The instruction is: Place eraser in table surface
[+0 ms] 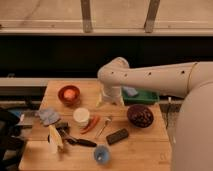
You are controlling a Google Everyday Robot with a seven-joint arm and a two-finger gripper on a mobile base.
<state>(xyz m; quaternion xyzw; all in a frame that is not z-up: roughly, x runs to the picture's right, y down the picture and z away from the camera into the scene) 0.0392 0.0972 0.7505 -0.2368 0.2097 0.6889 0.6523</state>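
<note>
The eraser (117,136), a small flat black block, lies on the tan wooden table surface (145,152) near the front, just left of and below the dark bowl (140,115). My white arm reaches in from the right and bends downward over the middle back of the table. The gripper (111,101) points down there, well behind the eraser and apart from it. Nothing shows in the gripper.
A green tray (142,96) with a pale blue pad (131,91) stands at the back right. A red bowl (69,94), blue-grey cloth (48,116), white cup (81,116), orange-red item (90,123), fork (104,126), black-handled utensil (80,141) and blue cup (102,155) lie around.
</note>
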